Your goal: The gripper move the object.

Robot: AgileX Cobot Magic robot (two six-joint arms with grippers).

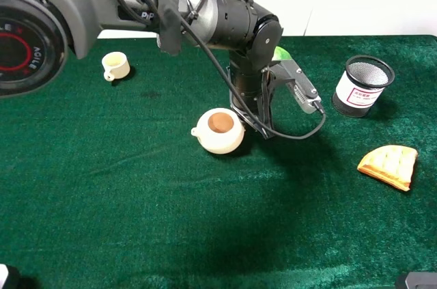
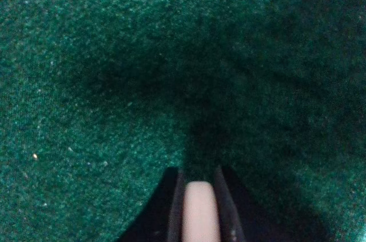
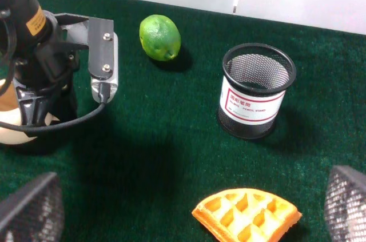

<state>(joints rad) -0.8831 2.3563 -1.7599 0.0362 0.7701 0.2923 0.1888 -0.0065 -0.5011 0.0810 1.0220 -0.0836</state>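
The dark green felt-covered table (image 1: 102, 186) carries everything. Over its middle the dark left arm (image 1: 225, 19) bends down. The left gripper (image 2: 200, 187), a black-and-grey metal claw, stands just to the right of the round cream lidless teapot (image 1: 218, 132), whose short spout points left.

In the left wrist view the two dark fingers (image 2: 174, 213) stand narrow, with a cream strip filling the gap between them. This is most likely the pot's loop handle, so I judge the hold made. The pot looks like glazed ceramic — stiff, smooth, probably slippery and breakable, fairly heavy for its size. Held by the handle alone it may tip, so a slow, low move suits it.

Its inside is brown (liquid or glaze, I cannot tell). The black wire-mesh pen holder (image 1: 362, 85) with a white label looks empty. The right gripper (image 3: 187, 210) hangs wide open beside the orange waffle wedge (image 3: 246, 216). The small cream cup (image 1: 116, 65) — far left — shows nothing inside.
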